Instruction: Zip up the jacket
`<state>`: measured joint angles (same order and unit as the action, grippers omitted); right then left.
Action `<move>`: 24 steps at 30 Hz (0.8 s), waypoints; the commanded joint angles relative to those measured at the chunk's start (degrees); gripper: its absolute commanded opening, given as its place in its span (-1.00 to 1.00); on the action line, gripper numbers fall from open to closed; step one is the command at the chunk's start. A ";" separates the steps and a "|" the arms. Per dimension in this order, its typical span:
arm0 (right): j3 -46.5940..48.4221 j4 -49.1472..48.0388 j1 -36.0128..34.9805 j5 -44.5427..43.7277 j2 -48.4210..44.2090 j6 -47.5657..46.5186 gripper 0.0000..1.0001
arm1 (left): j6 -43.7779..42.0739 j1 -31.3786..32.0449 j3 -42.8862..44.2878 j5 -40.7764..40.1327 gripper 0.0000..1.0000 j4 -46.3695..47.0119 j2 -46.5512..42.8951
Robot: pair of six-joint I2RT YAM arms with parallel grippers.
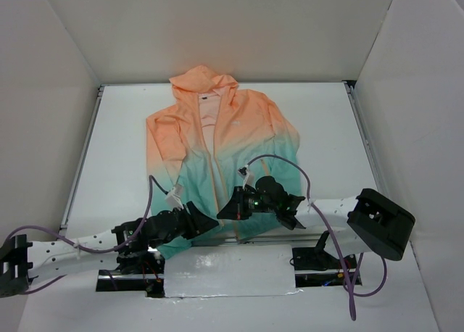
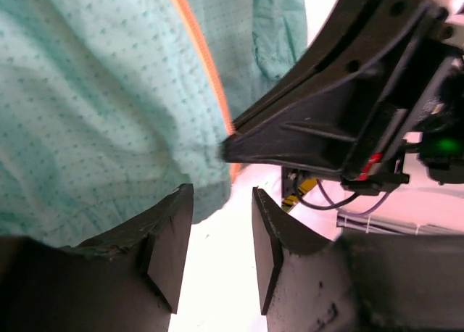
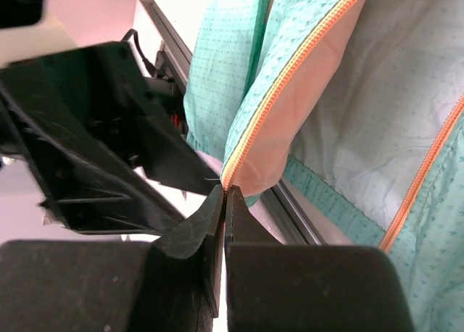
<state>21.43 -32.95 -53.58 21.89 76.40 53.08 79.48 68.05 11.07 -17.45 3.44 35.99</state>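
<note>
Jacket (image 1: 246, 136) is flat on the tabletop (image 1: 326, 129), hood at the far end, front open. Right hand (image 3: 223, 198) is pinched together on the very bottom tip of one zipper (image 3: 290, 78) edge. That's a tiny bite, so I reckon any tug could pop it out. Left hand (image 2: 221, 194) is apart and holding nothing, just beside the hem; closing there could bunch the fabric instead of catching the other edge. Count: one jacket, two zipper edges, two hands.
</note>
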 commanded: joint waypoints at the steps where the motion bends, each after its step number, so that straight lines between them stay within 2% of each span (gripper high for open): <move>1: 2.12 -1.06 -0.03 0.34 -1.43 -0.43 -1.00 | -0.99 -0.11 -1.66 2.07 0.04 6.40 1.27; 2: 2.21 -0.98 -0.03 0.43 -1.43 -0.35 -1.00 | -0.74 -0.03 -1.75 2.07 0.14 6.40 1.89; 4: 2.39 -0.71 0.06 0.17 -1.52 -0.08 -1.00 | -0.91 -0.02 -1.23 2.07 0.17 5.62 2.59; 9: 3.26 -0.36 -0.03 0.78 -0.90 0.36 -1.00 | -1.26 -0.02 0.88 0.84 0.05 1.57 4.00; 19: 3.53 -1.85 -0.91 1.49 0.77 1.32 -1.00 | -2.58 -0.03 -3.51 0.31 0.06 9.65 0.93; 24: 3.09 -3.17 -1.08 1.75 1.12 2.20 -1.00 | -2.93 -0.11 -4.30 -0.74 0.04 10.09 -0.74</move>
<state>22.92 -33.30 -54.11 22.96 77.30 54.68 77.95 68.05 6.79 -16.60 9.74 35.97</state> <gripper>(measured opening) 0.015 0.523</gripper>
